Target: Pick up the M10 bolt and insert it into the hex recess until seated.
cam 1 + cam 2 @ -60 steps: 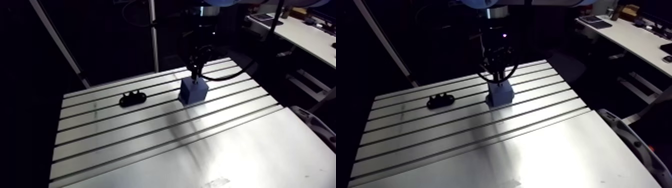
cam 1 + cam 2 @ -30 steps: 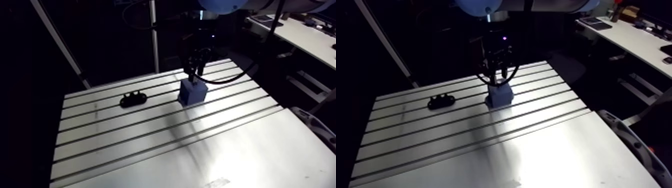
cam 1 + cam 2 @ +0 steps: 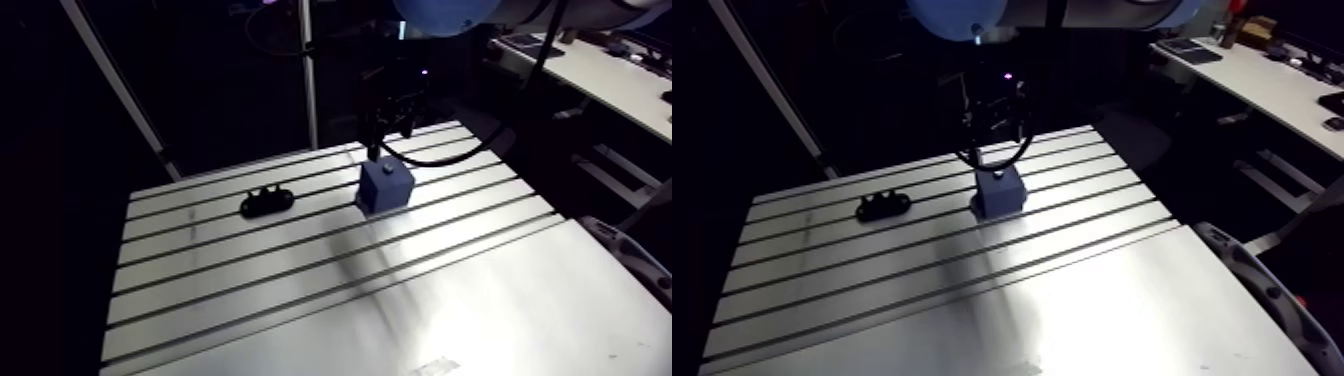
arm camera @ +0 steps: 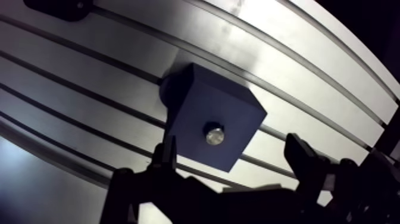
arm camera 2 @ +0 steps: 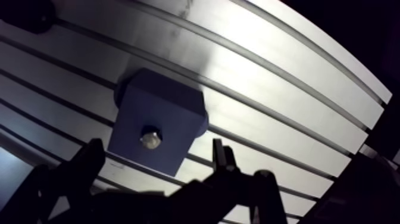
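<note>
M10 bolt (image 4: pixel 215 136): set in top face of blue block (image 4: pixel 193 104), silver end up; plain in wrist view (only a pale speck in arm view). Recess hidden by bolt. Gripper (image 4: pixel 232 146): fingers spread wide, empty, above block; down at block top earlier, now raised clear. Black bracket (image 3: pixel 266 199) well apart on slotted table (image 3: pixel 300 300).
</note>
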### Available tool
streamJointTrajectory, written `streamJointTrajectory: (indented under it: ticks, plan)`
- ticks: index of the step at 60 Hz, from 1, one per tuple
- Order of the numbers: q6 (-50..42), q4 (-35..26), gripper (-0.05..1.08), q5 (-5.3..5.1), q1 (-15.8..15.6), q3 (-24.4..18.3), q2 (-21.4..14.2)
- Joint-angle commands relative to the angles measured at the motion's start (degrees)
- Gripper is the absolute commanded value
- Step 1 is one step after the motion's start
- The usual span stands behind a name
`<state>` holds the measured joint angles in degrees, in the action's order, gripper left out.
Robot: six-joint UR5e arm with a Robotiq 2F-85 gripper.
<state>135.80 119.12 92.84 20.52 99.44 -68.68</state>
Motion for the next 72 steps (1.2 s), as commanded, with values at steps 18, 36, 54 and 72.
streamJointTrajectory:
  ticks: [18, 36, 54, 72]
  plan:
    - [-15.08, -0.33, 0.13, 0.54, -0.28, 1.65, -3.61]
    - [-22.34, -1.12, 0.40, -0.90, -0.75, 3.29, -4.14]
    - [-23.28, -1.21, 0.39, -5.07, 0.46, 3.37, -3.27]
    - [-24.82, -1.37, 0.43, -4.57, 1.11, 1.79, -1.26]
